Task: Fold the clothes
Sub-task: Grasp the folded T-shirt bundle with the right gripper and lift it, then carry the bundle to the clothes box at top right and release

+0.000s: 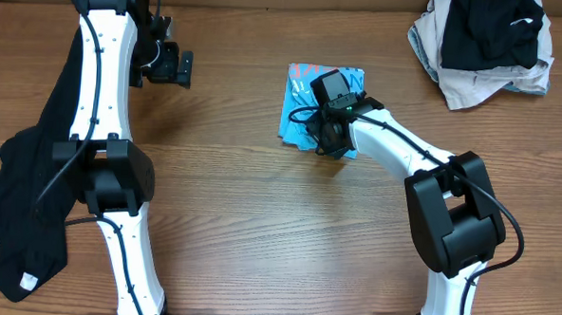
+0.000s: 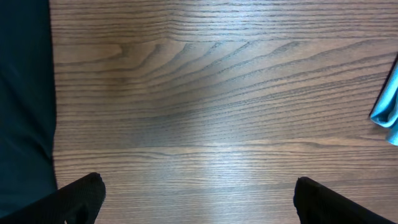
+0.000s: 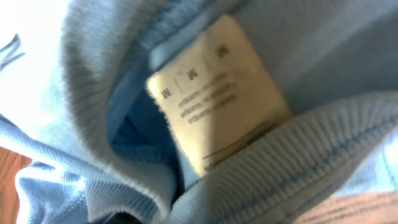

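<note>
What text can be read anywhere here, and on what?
Only the size letter "M" is legible.
Neck label inside the collar of the light-blue T-shirt: "M | M | M" at the top, smaller printed lines too blurred to read.
Chest lettering on the folded T-shirt, overhead view: white and pink-red marks, too small to read.
White tag on the long black garment: no print discernible.

From the middle of the table (image 1: 259,232), the folded T-shirt (image 1: 293,112) lies toward twelve o'clock. A heap of garments (image 1: 481,43) sits at two o'clock. A long garment (image 1: 27,203) stretches along nine o'clock, partly under the left arm (image 1: 104,74).
</note>
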`<state>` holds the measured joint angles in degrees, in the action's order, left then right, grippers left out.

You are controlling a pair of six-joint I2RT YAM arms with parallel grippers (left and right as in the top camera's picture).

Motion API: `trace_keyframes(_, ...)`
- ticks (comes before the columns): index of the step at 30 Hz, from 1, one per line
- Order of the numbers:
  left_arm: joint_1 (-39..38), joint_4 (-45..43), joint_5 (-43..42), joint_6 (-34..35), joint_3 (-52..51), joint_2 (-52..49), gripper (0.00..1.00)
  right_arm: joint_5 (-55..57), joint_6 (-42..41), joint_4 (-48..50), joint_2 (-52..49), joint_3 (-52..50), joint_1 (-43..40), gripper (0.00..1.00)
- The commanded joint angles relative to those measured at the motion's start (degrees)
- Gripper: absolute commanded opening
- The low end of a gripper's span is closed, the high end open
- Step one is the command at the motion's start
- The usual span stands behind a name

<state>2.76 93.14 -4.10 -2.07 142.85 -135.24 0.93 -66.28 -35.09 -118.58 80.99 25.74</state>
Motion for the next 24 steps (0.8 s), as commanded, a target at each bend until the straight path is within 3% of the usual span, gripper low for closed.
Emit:
trace_keyframes(1, 0.13, -0.17, -0.39, -1.22, -0.35, -0.42, 1.0, -7.04, 14.53, 1.95, -0.66, 0.55, -1.81, 0.24)
trace_keyframes(2, 0.11, -0.15, -0.39, -1.2, -0.35, -0.44, 1.0, -9.73, 17.62, 2.03, -0.31, 0.83, -3.04, 0.09)
trace_keyframes(3, 0.11, -0.15, -0.42, -1.2, -0.35, -0.42, 1.0, -11.69, 19.71, 1.73, 0.07, 1.2, -4.15, 0.04)
trace_keyframes(7, 0.11, -0.17, -0.42, -1.18, -0.35, -0.42, 1.0, -18.08, 28.2, -0.96, 2.38, 2.64, -9.33, 0.04)
trace_keyframes(16, 0.11, -0.2, -0.42, -1.18, -0.35, -0.42, 1.0, -19.06, 43.08, -13.05, 12.37, 8.68, -18.14, 0.04)
trace_keyframes(24, 0.11, 0.02, -0.42, -1.18, -0.35, -0.42, 1.0, -19.04, 47.06, -16.87, 16.0, 16.55, -18.6, 0.04)
